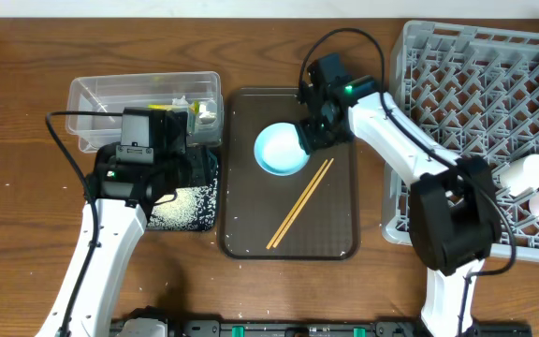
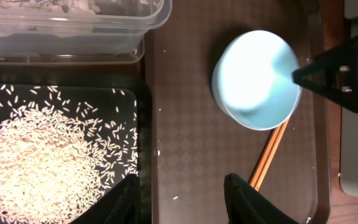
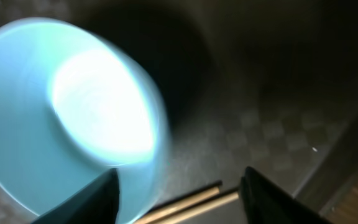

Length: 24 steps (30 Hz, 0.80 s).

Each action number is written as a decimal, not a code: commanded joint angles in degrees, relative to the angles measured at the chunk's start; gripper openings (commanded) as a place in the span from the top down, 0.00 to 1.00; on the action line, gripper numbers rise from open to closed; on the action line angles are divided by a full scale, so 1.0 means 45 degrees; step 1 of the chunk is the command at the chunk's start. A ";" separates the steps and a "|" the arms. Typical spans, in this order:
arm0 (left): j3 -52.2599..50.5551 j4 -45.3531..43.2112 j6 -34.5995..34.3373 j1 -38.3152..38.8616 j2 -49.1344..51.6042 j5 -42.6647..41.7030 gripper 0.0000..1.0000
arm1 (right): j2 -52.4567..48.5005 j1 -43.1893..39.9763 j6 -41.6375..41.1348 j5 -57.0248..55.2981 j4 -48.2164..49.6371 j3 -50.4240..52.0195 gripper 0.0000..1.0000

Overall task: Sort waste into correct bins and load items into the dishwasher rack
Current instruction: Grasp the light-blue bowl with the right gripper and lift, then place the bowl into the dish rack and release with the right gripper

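The clear plastic tub (image 1: 82, 89) sits far left on the wooden surface (image 1: 17, 234). Just beside it, nearer me, is the shallow black tub (image 1: 209, 168), with loose white rice (image 2: 36, 162) heaped inside. My left end effector (image 2: 180, 180) hangs over the black tub's edge and the flat brown chequered tray (image 1: 335, 234), fingers apart and empty. On the tray lies the glossy pale blue bowl (image 1: 281, 150), with the wooden chopsticks (image 1: 299, 204) reaching its edge. My right end effector (image 3: 180, 177) straddles the bowl's right rim, partly open and not gripping. The grey lattice rack (image 1: 475, 84) stands rightmost, holding white cups (image 1: 522, 173).
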<state>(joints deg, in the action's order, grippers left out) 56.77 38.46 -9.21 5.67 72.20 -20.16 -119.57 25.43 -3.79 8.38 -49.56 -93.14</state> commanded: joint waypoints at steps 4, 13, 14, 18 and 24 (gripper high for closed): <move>0.0185 0.0019 -0.0029 -0.0053 -0.0092 0.0068 0.54 | -0.0685 0.0029 -0.0680 -0.0189 0.0257 0.0058 0.78; 0.0185 0.0024 -0.0029 -0.0053 -0.0092 0.0068 0.53 | -0.0228 -0.0282 -0.0665 -0.0418 0.0398 -0.0131 0.99; 0.0185 0.0019 -0.0029 -0.0053 -0.0092 0.0068 0.53 | 0.0073 -0.0461 -0.0661 -0.0675 0.0398 -0.0189 0.99; 0.0185 0.0015 -0.0029 -0.0053 -0.0092 0.0068 0.53 | 0.1370 -0.1253 -0.0534 -0.2293 0.0500 -0.0418 0.99; 0.0185 -0.0024 -0.0029 -0.0053 -0.0087 0.0073 0.53 | 0.3415 -0.2574 0.1511 -0.6183 0.2089 -0.0432 0.99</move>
<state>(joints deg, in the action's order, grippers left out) 56.77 38.52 -9.21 5.67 72.20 -20.16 -109.40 16.29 -2.76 -7.16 -41.87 -93.30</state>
